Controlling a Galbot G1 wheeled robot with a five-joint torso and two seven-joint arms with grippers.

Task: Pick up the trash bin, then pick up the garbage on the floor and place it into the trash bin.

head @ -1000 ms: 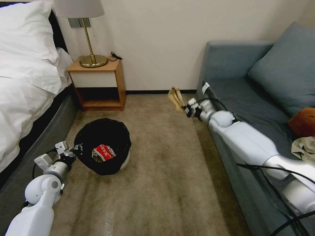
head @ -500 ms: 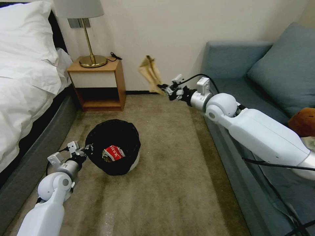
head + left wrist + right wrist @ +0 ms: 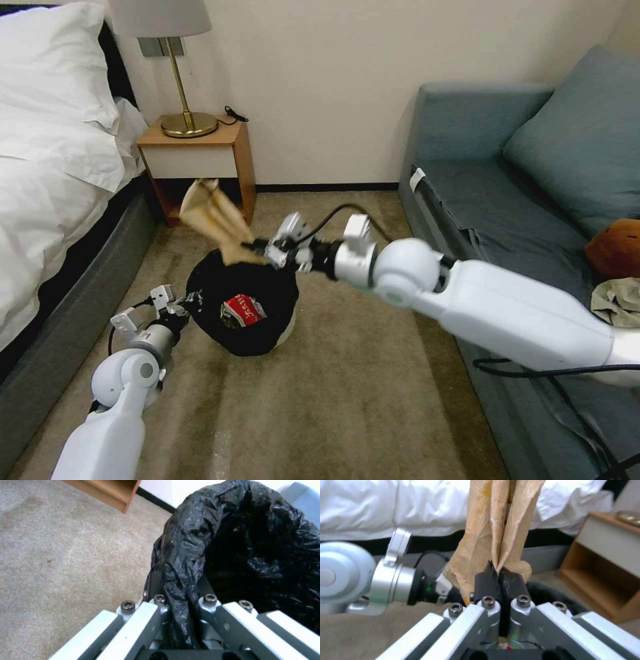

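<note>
Right gripper (image 3: 261, 252) clamped tight on a crumpled tan paper bag (image 3: 215, 217), black fingertips (image 3: 491, 580) pressed together with the paper pinched between them, held above the far rim of the trash bin (image 3: 243, 310). Bag fanned up and away from the gripper toward 10 o'clock, its folds spread against the white bedding (image 3: 386, 507) in the right wrist view.

Left gripper (image 3: 181, 308) closed on the bin's rim at the bin's 9 o'clock side, a fold of crinkled black liner (image 3: 181, 580) squeezed between the 2 finger assemblies. Whether the bin sits on the floor (image 3: 347, 400) or hangs just clear of it: cannot tell. White body visible low on the bin at 4 o'clock.

Inside the bin: 1 red snack wrapper (image 3: 241, 310) lying against the dark liner, with a dull-coloured scrap just beside it at 9 o'clock, too dim to identify.

Tan-brown carpet around the bin, faintly striped lengthwise. Wooden nightstand (image 3: 200, 167) with a brass lamp (image 3: 180, 80) beyond the bin at 11 o'clock, bed along the left, blue-grey sofa (image 3: 507, 173) along the right with a brown plush toy (image 3: 617, 248) and a beige-green garment (image 3: 617, 301) on the seat.
</note>
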